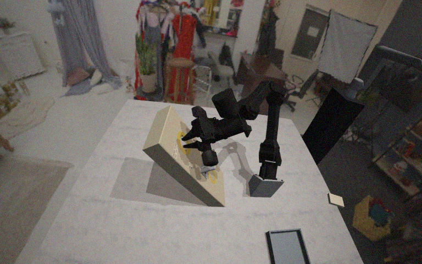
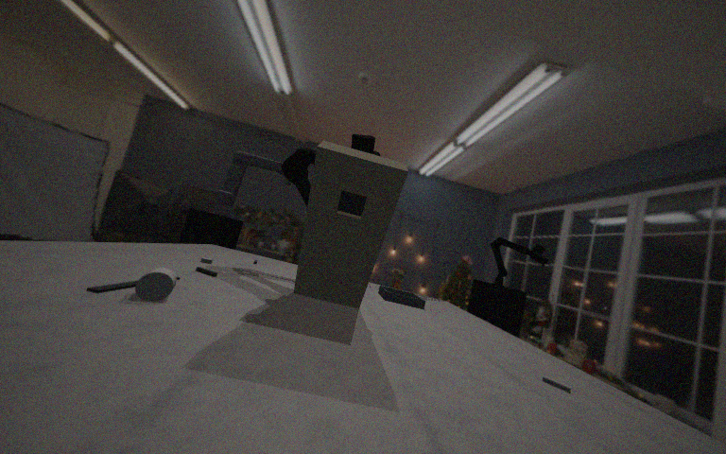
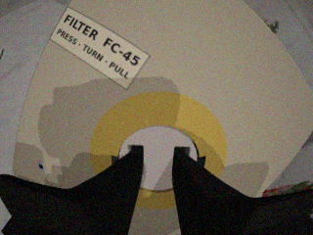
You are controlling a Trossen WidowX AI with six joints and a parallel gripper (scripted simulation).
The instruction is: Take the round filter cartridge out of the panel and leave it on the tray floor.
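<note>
Gripper (image 3: pixel 156 152) clamped on filter cartridge (image 3: pixel 156 147) in panel (image 3: pixel 215 59); label (image 3: pixel 100 47) at 11 o'clock of it.

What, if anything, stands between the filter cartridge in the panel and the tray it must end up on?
Nothing visible blocks that path. The gripper is shut on the filter cartridge, which sits inside the yellow ring on the service panel. The tray lies apart at the table's near edge.
</note>
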